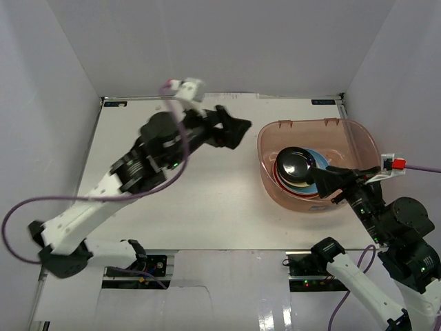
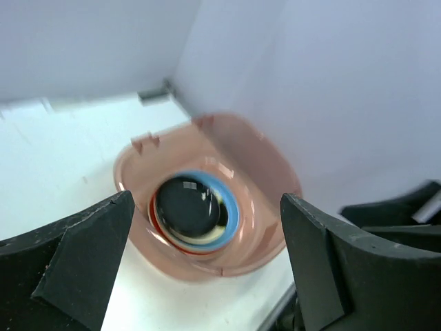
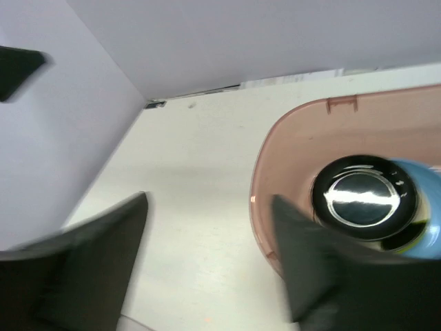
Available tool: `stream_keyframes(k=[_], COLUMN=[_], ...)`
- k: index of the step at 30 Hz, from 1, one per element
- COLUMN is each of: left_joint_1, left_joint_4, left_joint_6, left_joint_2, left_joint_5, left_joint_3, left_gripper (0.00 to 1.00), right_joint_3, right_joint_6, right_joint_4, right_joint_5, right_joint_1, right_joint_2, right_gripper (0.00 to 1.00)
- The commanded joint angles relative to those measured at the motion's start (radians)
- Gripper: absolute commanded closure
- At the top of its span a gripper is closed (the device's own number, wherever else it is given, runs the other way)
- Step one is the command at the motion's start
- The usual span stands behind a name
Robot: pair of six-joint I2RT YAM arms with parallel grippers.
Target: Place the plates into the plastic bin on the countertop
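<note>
pinkish plastic bin [image 1: 353,136] sits on the right of the white countertop [image 1: 207,200], holding stacked plates [image 1: 311,185] with a glossy black plate [image 1: 295,164] on top. left gripper [image 1: 242,132] gapes wide, empty, beside the bin; right gripper [image 1: 324,185], half open, grips nothing at its near rim.

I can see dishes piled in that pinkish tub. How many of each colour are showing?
black plate: 1, on top
light blue plate: 1
red plate: 1
pale yellowish plate: 1
Total: 4 plates told apart in the plastic bin; any others lower in the stack are hidden.
</note>
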Motion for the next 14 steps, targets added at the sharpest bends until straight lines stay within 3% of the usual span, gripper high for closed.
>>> stream_keyframes(k=[1,7,11,14], left_joint_1=[0.002,0.002,0.004,0.004], left_joint_4=[-0.071,-0.327,-0.395,-0.375], left_joint_6=[0.083,0.013,-0.047,-0.047], left_joint_2=[-0.293,-0.755,-0.913,-0.913], left_joint_5=[-0.148,-0.350,-0.386,-0.380], left_joint_3=[-0.230,-0.459,-0.574,-0.599], left_gripper=[0.02,0.02,0.02,0.02], right_joint_3=[0.059,0.164,0.099,-0.024], right_joint_6=[-0.064,-0.178,-0.159,-0.132], right_joint_4=[0.055,0.077,0.116,0.161], right_joint_5=[-0.048,0.072,0.153,0.109], right_joint_1=[-0.001,-0.002,-0.002,-0.002], right_joint_2=[-0.007,-0.075,-0.130,-0.150], right_gripper=[0.10,0.10,0.10,0.10])
